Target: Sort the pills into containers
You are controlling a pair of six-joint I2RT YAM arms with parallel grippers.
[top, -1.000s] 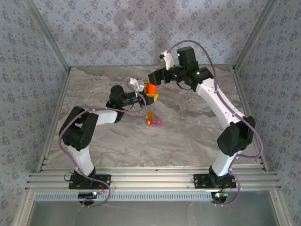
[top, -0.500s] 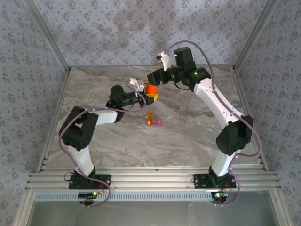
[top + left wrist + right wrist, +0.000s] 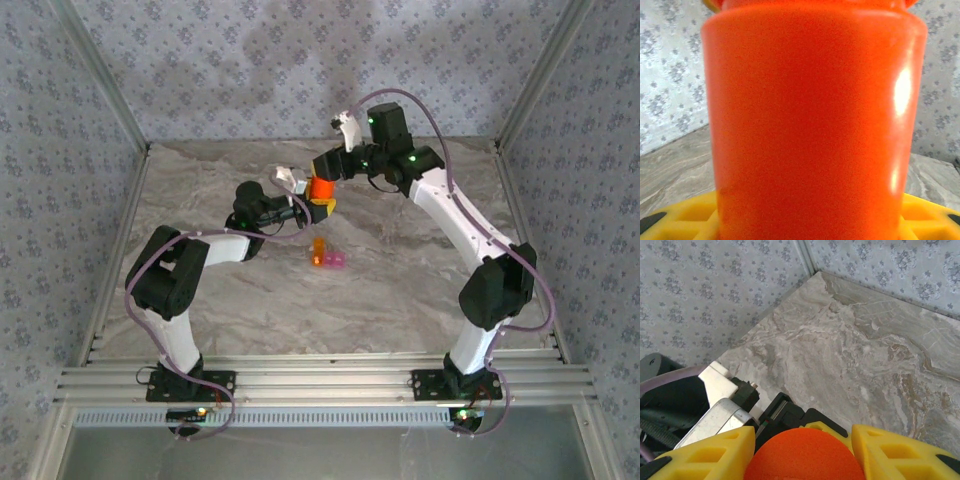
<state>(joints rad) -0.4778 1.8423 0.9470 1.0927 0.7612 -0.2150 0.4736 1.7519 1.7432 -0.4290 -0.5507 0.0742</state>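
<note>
Two arms meet on one orange bottle

Nearest the arm bases, the containers [image 3: 328, 256] (orange and pink, joined) lie on the marble table [image 3: 420, 270], apart from both grippers. Just beyond them the left arm, elbow folded low, points right, and the left gripper [image 3: 321, 208] is clamped on the lower part of the bottle [image 3: 320, 190]. Farther back the right arm arches over, and the right gripper [image 3: 322, 176] has its yellow fingers [image 3: 705, 455] pressed against both sides of the bottle's top.

The left arm [image 3: 215, 245] and right arm [image 3: 460, 215] met at the orange bottle [image 3: 321, 188], barring the mid-rear of the table [image 3: 420, 290]. The containers [image 3: 329, 256] lay near it, toward the bases, apart. Bare marble lay free left, right and along the near edge. Walls [image 3: 100, 80] closed three sides.
</note>
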